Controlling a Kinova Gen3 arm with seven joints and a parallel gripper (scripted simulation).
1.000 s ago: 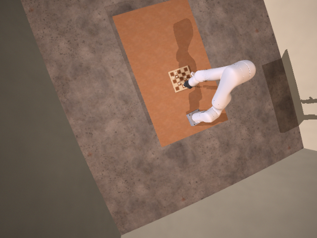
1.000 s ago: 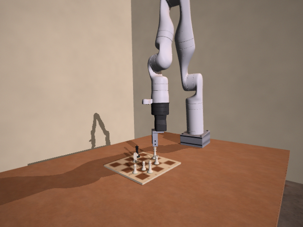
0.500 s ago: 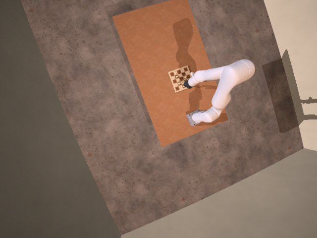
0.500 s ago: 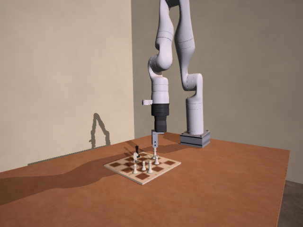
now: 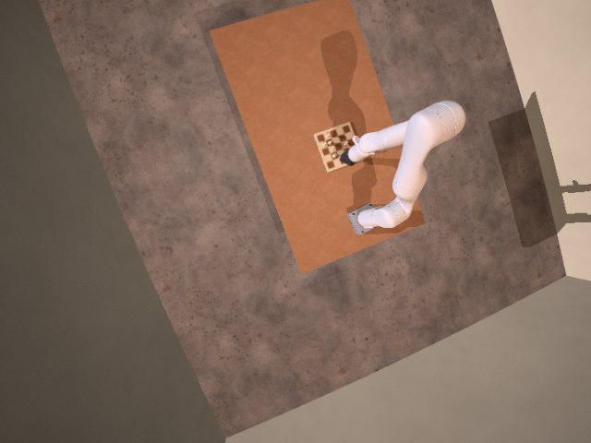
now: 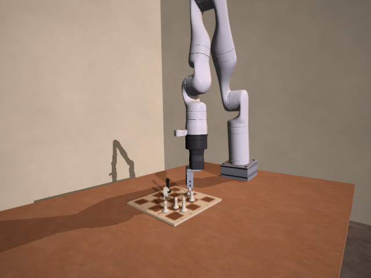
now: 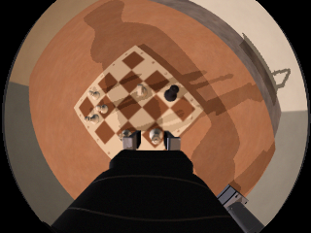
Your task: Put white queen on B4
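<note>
Several white pieces [image 6: 175, 202] beside open pincer [image 6: 189, 186]

White chess pieces [image 6: 175, 202] are spread over the small wooden chessboard, crowding any descent there, while the brown bench [image 6: 269, 227] lies open.

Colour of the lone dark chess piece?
Black; the wrist view shows it best.

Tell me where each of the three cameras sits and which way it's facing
Top: high overhead, looking down at table, chessboard and whole arm.
Exterior: table height, across the chessboard from the base, facing the wall corner.
Wrist: behind the open gripper, looking down past both fingers at a white piece between them.
All show the board.
</note>
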